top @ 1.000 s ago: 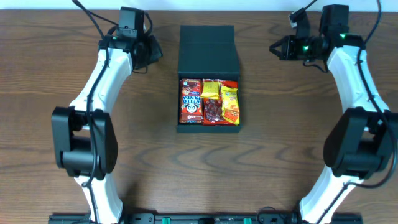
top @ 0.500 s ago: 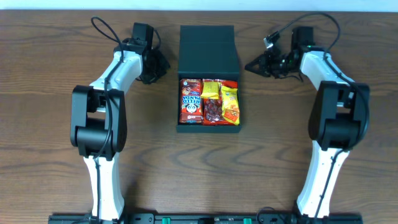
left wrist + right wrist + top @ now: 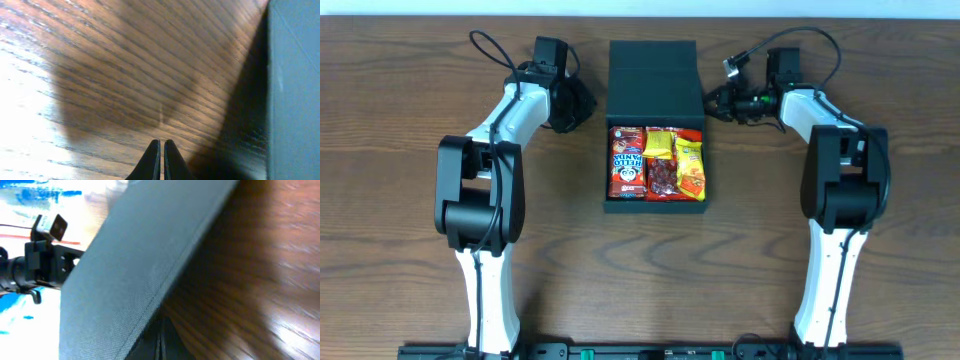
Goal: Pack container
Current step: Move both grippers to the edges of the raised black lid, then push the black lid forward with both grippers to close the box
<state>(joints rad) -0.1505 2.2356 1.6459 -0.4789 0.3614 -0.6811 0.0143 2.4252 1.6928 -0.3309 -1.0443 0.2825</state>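
The dark container sits at the table's middle, its flap lid laid back flat behind it. Inside lie a red Hello Panda packet, a dark red packet and a yellow packet. My left gripper is shut and empty, low over the wood just left of the lid; the lid's edge fills the right of the left wrist view. My right gripper is shut, its tips at the lid's right edge.
Bare brown wood table lies around the box. Both arms reach in from the front edge, their bases at the bottom left and right.
Both arms swung inward toward the lid. The right gripper moved left until it reached the lid's right edge; the left gripper came closer to the lid's left edge.
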